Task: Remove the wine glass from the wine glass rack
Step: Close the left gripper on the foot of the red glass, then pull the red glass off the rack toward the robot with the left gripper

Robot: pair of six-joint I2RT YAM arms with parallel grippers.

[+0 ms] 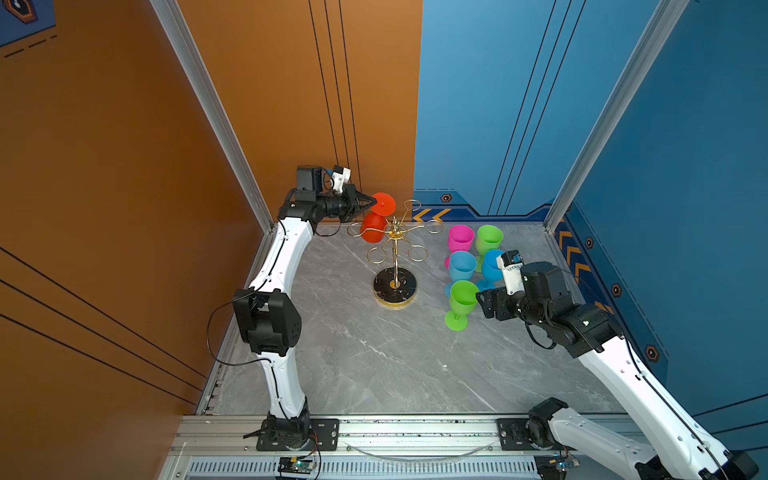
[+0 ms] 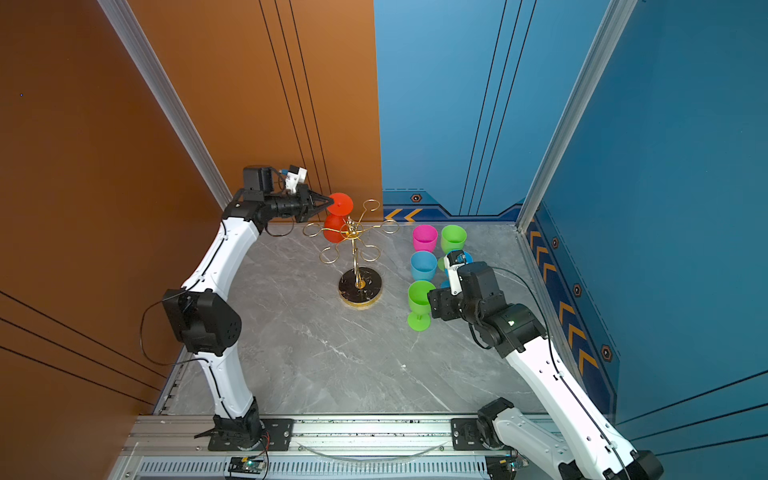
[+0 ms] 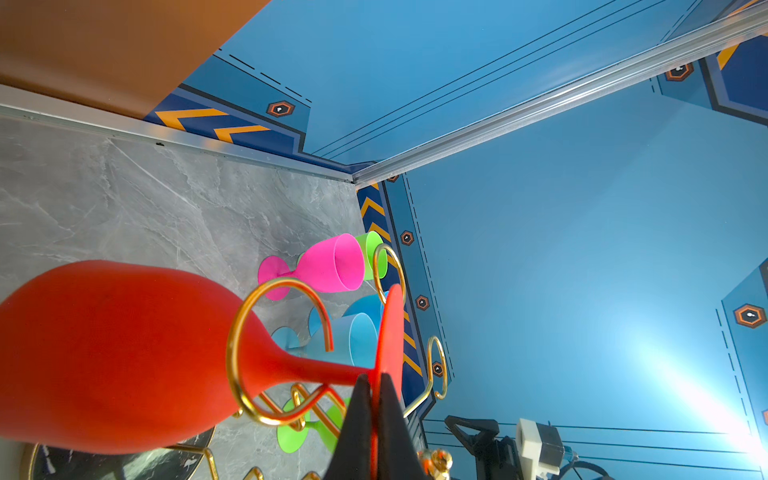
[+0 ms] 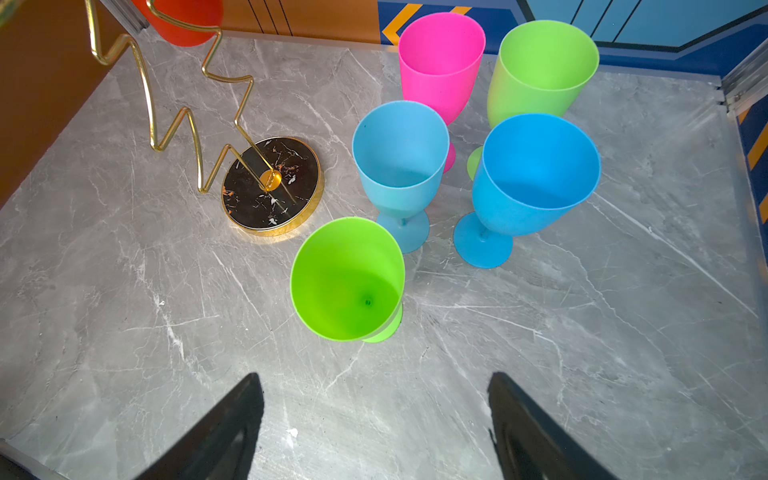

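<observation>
Wine glass (image 3: 116, 353), matte red, bulbous, in gold-wire wine glass rack (image 1: 404, 286)

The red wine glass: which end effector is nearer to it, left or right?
Left. The left end effector is shut on the foot of the red wine glass, at the rack. The right end effector stands open across the table, beside a green glass.

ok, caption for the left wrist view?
Left gripper, jaws shut on red glass foot, stem through a rack loop.
</observation>
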